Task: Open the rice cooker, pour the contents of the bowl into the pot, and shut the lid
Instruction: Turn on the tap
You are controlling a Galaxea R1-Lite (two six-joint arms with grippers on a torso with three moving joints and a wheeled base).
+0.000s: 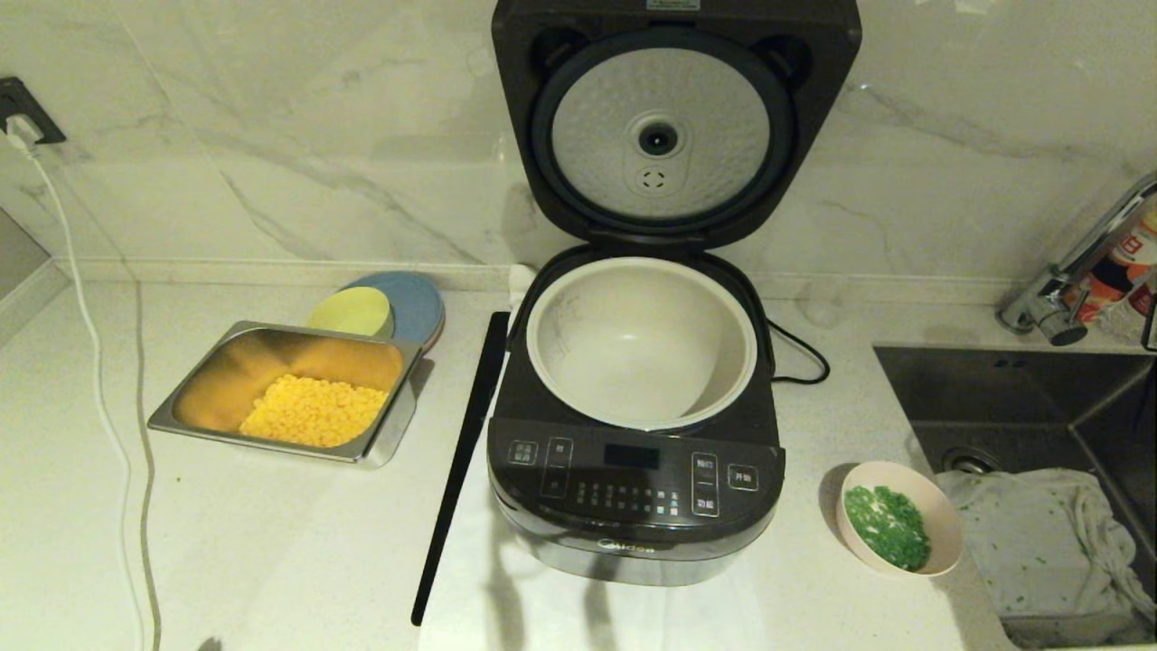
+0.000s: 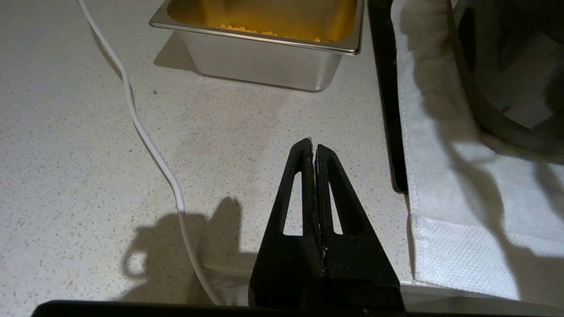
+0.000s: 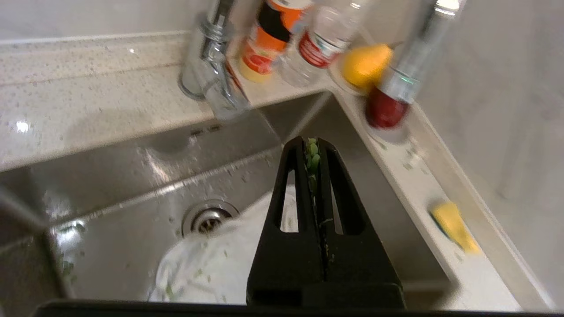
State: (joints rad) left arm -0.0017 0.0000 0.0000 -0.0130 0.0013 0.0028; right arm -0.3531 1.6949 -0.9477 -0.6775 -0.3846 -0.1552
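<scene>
At the far left of your head view a white cable [image 1: 90,362] runs down the counter [image 1: 235,542] from a wall plug in the upper left corner. Left of centre sits a steel tray [image 1: 398,425] with corn [image 1: 312,411] in it, and just behind it a yellow-green bowl [image 1: 352,312] rests on a blue plate [image 1: 420,303].

Your left gripper [image 2: 313,147] shows only in the left wrist view, hovering over bare counter with the tray ahead of it; its jaws are pressed together and hold nothing.

A black strip [image 1: 461,452] lies along the left edge of a white cloth [image 1: 470,561] under the cooker [image 1: 633,488]. The cooker stands at centre frame with its lid [image 1: 673,127] upright against the wall, silver underside facing you. The cream pot [image 1: 642,339] sits in the body, and you can see nothing in it.

At lower right the bowl [image 1: 899,515] stands on the counter, apart from the cooker, with the green bits [image 1: 890,524] inside. Right of it is the sink [image 1: 1012,398] with a cloth [image 1: 1039,542] in it.

Your right gripper [image 3: 313,147] appears only in the right wrist view, over the sink; its jaws are closed, with a few green bits stuck between the tips.
</scene>
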